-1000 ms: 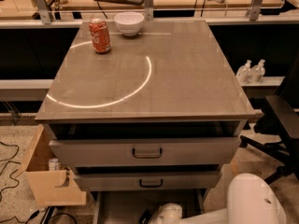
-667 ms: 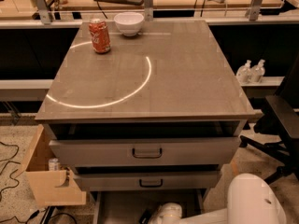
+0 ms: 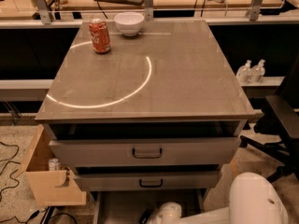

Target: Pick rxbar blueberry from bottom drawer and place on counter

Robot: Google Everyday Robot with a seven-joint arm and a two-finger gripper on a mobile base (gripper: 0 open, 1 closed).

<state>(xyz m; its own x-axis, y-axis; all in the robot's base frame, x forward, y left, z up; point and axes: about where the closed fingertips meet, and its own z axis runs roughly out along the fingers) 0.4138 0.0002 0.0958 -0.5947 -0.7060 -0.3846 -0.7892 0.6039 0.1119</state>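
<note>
Camera view: the wide, shallow grey bottom drawer (image 3: 119, 205) is found open beneath two upper grey drawers. The dark gripper (image 3: 149, 216), carried on a white arm, is set inside this drawer at about mid-width; whether it is released or clenched cannot be told. The dark blue rxbar blueberry packet is not seen and is judged to lie in the drawer, hidden by the gripper. It is expected to be light, flat, pliable and slick-wrapped, so a grasp across its narrow width is advised. The glossy grey-brown counter (image 3: 187, 78) lies above the drawer.
</note>
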